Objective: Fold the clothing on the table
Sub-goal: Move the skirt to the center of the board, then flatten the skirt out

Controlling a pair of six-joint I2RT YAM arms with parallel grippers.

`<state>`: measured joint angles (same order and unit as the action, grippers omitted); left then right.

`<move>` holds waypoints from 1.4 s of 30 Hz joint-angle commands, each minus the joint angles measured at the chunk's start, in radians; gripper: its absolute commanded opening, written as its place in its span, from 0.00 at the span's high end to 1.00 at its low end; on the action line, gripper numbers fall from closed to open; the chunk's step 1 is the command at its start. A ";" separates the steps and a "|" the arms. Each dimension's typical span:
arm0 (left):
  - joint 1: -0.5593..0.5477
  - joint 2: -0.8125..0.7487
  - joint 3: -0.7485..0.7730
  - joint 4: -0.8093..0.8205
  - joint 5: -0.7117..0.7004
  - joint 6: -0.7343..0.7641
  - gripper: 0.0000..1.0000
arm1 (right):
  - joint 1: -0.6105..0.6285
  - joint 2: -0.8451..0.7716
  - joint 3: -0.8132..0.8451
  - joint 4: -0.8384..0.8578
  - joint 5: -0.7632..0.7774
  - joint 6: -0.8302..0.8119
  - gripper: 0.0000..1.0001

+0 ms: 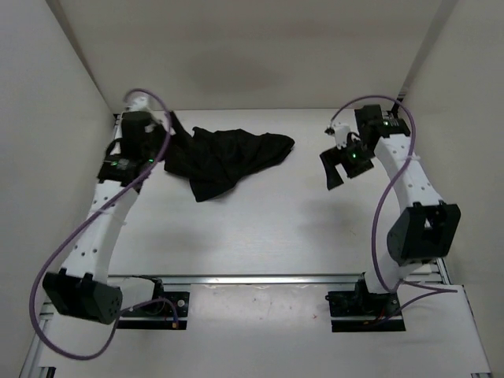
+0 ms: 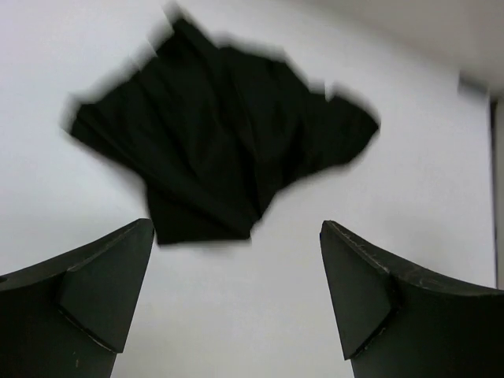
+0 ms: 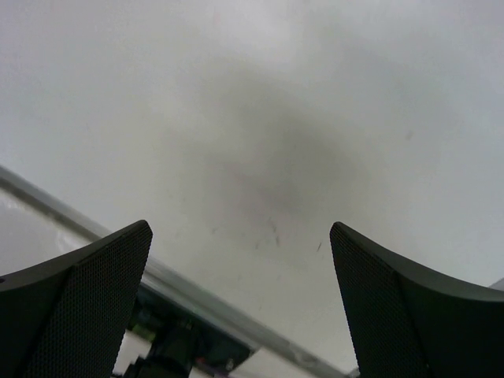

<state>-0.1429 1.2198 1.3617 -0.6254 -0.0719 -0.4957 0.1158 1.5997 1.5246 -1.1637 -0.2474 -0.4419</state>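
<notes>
Black clothing (image 1: 224, 157) looks limp and light, best pinched at a corner. Left tool (image 2: 236, 236) and right tool (image 3: 242, 232) are spread, empty.

The top camera looks down from behind across the whole tabletop (image 1: 260, 228). The left wrist camera, closer, shares the clothing (image 1: 224, 157) near the far left corner; the right wrist camera faces blank white.

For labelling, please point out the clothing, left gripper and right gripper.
clothing (image 1: 228, 155), top view, middle of fabric
left gripper (image 2: 237, 230), left wrist view, between fingertips
right gripper (image 3: 240, 230), right wrist view, between fingertips
</notes>
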 commanded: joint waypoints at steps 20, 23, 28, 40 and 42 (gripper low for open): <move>-0.472 0.268 -0.360 0.079 -0.531 0.293 0.01 | -0.099 0.131 0.217 -0.054 -0.210 0.000 0.00; -0.425 0.322 -0.346 0.117 -0.514 0.376 0.01 | -0.111 0.105 0.160 -0.045 -0.230 -0.001 0.01; -0.440 0.446 -0.314 0.179 -0.517 0.526 0.02 | -0.148 0.095 0.126 -0.080 -0.257 -0.012 0.01; -0.403 0.561 -0.240 0.280 -0.399 0.557 0.11 | -0.159 0.118 0.203 -0.113 -0.210 -0.024 0.01; -0.396 0.583 -0.222 0.285 -0.390 0.549 0.14 | -0.163 0.118 0.219 -0.117 -0.199 -0.035 0.00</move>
<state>-0.5579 1.7912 1.1030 -0.3813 -0.4946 0.0620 -0.0502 1.7275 1.6852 -1.2530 -0.4610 -0.4545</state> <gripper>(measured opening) 0.872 0.997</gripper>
